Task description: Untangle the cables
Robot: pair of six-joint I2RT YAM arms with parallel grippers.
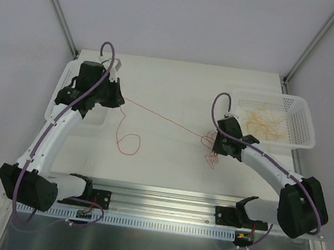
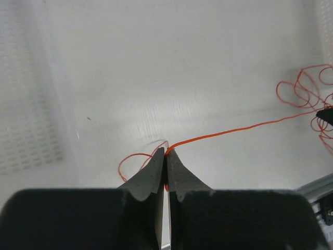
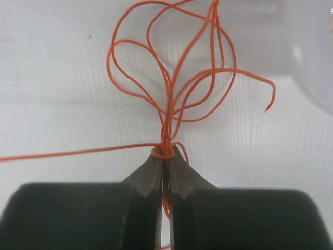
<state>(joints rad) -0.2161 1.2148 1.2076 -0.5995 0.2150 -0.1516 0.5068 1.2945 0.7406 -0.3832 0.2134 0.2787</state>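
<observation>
**Cable held between two pincers**

Top view: my left pincer (image 1: 119, 102) and right pincer (image 1: 214, 142) sit well apart, the red cable (image 1: 167, 120) running straight between them, likely to draw it out of the tangle (image 1: 210, 153) at the right one. Both arms reach over the table (image 1: 172, 83), elbows bent.

Left wrist: fingers (image 2: 151, 174) pressed together on the cable, slack curling just left.

Right wrist: fingers (image 3: 148, 177) pinch the tangle's neck, loops fanning ahead.

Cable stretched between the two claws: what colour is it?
Red-orange. The cable shows best in the right wrist view.
</observation>
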